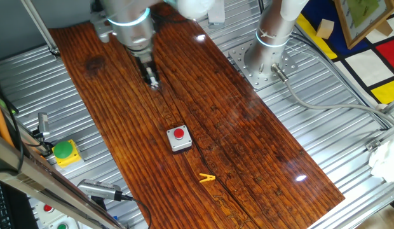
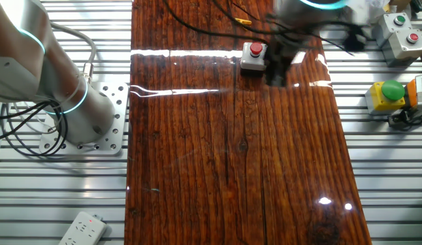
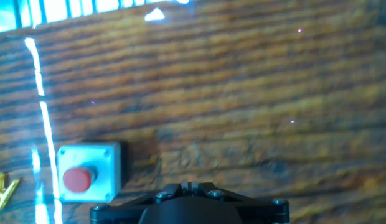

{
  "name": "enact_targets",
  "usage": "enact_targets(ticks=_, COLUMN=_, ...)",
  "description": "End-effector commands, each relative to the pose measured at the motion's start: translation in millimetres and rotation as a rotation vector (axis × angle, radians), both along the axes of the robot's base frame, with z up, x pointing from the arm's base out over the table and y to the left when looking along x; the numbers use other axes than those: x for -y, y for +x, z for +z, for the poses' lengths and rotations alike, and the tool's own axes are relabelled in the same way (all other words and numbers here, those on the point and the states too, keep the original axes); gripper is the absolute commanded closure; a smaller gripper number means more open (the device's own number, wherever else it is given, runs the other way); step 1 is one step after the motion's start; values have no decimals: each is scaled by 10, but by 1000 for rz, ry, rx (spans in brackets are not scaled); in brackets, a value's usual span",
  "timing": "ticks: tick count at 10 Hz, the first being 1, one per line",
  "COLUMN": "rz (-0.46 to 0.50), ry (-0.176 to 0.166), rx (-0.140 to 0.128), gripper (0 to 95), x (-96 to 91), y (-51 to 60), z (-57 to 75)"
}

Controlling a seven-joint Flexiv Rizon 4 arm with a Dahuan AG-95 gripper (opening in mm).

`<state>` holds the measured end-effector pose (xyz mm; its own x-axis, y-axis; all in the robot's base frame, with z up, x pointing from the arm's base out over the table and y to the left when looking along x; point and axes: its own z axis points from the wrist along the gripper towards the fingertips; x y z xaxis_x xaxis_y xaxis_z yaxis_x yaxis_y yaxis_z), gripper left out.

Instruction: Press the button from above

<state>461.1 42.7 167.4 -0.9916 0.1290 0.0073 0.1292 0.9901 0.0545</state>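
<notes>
The small round red button sits in a square light-grey box near the middle of the wooden board. It also shows in the other fixed view and at the lower left of the hand view. My gripper hangs above the board, beyond the box and off to one side of it, not over the button. In the other fixed view the gripper is blurred, just right of the box. In the hand view the fingertips meet with only a thin seam between them, holding nothing.
A yellow clip lies on the board past the box. A green dome button on a yellow box and a white panel with small buttons sit off the board on the metal table. The arm base stands at the board's side.
</notes>
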Motion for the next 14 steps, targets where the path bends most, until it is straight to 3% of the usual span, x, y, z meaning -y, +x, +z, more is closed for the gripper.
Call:
enact_targets(ticks=1, rz=-33, ry=3, rx=36, gripper=950, x=-111, y=-169, z=-23)
enact_targets(ticks=3, rz=30, ry=-3, rx=20, gripper=950, x=-114, y=-172, z=-11)
enact_targets(ticks=4, rz=84, ry=-28, rx=-29, gripper=950, x=-132, y=-203, z=80)
enact_targets(ticks=5, rz=91, ry=-40, rx=-38, gripper=950, x=-143, y=-205, z=112)
enact_targets(ticks=14, rz=86, ry=-58, rx=-25, gripper=950, x=-156, y=-173, z=116)
